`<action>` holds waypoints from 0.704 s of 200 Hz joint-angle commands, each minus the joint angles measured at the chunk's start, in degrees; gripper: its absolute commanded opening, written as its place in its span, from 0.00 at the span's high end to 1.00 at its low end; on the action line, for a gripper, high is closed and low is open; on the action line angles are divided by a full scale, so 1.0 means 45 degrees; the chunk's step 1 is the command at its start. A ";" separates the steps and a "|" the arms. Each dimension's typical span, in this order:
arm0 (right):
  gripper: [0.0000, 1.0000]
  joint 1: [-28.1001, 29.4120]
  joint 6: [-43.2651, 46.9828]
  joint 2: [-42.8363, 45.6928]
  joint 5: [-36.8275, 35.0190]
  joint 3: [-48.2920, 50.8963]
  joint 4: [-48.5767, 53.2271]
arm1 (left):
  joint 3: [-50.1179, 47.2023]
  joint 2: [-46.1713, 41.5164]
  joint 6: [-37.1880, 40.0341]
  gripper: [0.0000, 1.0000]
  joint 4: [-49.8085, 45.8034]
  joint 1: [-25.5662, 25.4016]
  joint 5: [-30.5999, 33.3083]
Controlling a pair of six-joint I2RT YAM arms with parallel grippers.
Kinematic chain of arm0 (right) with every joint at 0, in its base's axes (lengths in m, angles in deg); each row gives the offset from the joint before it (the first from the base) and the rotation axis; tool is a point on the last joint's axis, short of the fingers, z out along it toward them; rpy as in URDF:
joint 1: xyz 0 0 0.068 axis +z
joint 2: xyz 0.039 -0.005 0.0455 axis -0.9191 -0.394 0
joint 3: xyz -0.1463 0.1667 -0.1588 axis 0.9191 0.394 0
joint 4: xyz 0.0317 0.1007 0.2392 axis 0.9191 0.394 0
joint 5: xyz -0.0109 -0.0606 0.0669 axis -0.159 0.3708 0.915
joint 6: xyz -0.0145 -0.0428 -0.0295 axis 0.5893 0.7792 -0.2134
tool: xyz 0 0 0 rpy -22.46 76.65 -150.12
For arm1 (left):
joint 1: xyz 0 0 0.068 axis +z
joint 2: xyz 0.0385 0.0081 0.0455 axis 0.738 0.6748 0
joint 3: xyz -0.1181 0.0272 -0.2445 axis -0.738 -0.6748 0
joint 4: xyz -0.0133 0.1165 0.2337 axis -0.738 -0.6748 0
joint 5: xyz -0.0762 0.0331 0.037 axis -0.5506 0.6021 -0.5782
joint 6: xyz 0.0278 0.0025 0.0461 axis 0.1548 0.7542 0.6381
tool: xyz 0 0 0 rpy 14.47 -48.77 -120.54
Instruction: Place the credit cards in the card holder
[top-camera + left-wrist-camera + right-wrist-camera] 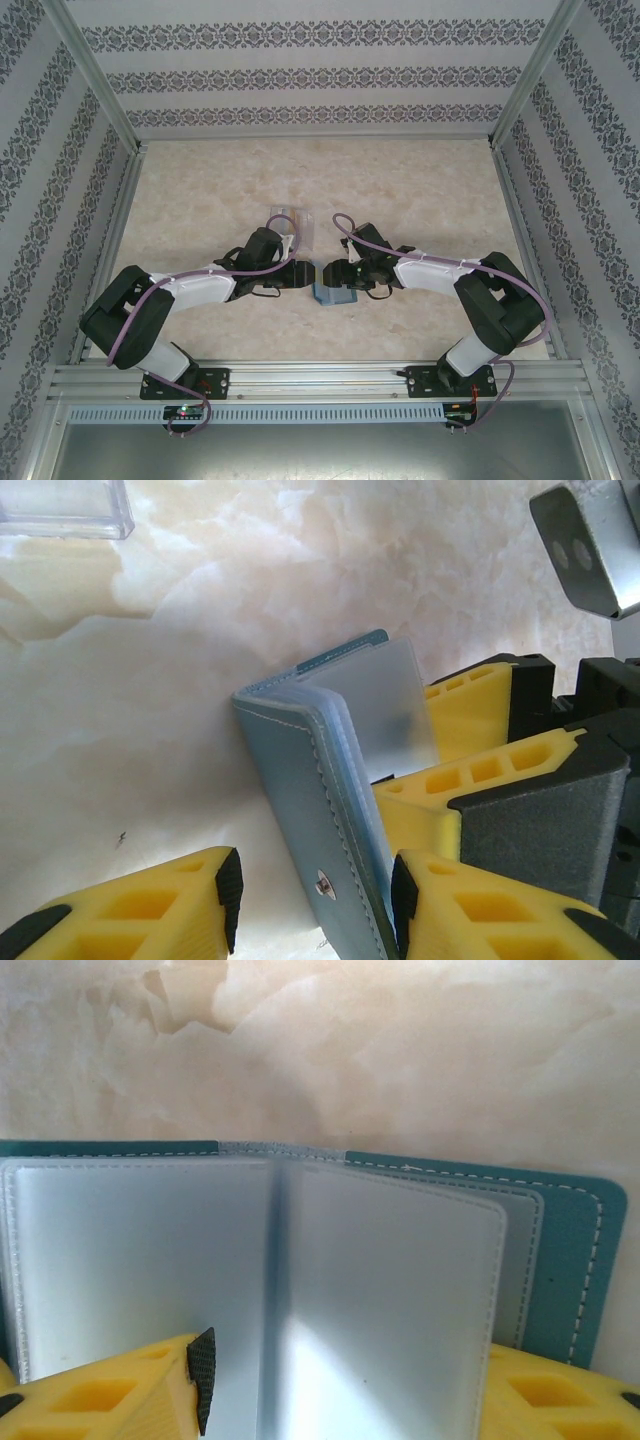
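- Card holder [333, 296] in the top view: a small teal shape on the marble-patterned table [420, 190], right where the two arms meet.
- The left gripper [303, 276] sits just off the holder's far left corner and the right gripper [335, 272] just over its far edge. Both claws are too small here to read.
- A clear plastic case [290, 220] lies beyond the holder, slightly to its left and apart from it.
- In the left wrist view the card holder [300, 810] stands on edge, part-open like a book. Its stitched teal cover and small metal snap [322, 883] face the camera, and its frosted sleeves [395, 705] fan out on the other side.
- The left gripper [315, 900] is spread and straddles the holder's near end. One pad touches the sleeve side, and the other stands off the cover with bare table between.
- The right gripper's yellow fingers [470, 705] reach in just beside the holder's sleeves. A corner of the clear plastic case [60, 505] lies well away from the holder.
- In the right wrist view the card holder [585, 1260] lies open, teal edge beyond, with the frosted sleeves [390, 1290] facing the camera and one leaf raised at the fold.
- The right gripper [345, 1385] is spread wide, one finger on either side of the holder's sleeves, pinching nothing.
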 commanded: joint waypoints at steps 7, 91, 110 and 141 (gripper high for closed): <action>0.39 0.0137 0.0386 0.0098 -0.0795 0.0094 0.0713 | -0.0290 -0.0540 0.0004 0.54 0.0382 0.0179 0.0151; 0.40 0.0181 0.0291 -0.0324 -0.0559 -0.0024 0.0525 | -0.0411 -0.0433 -0.0162 0.50 0.1162 0.0200 -0.0445; 0.40 0.0178 0.0305 -0.0392 -0.0521 -0.0062 0.0534 | -0.0394 -0.0446 -0.0180 0.49 0.1213 0.0201 -0.0459; 0.40 0.0206 0.0283 -0.0427 -0.0486 -0.0062 0.0500 | -0.0272 -0.0145 -0.0174 0.45 0.1287 0.0201 -0.0607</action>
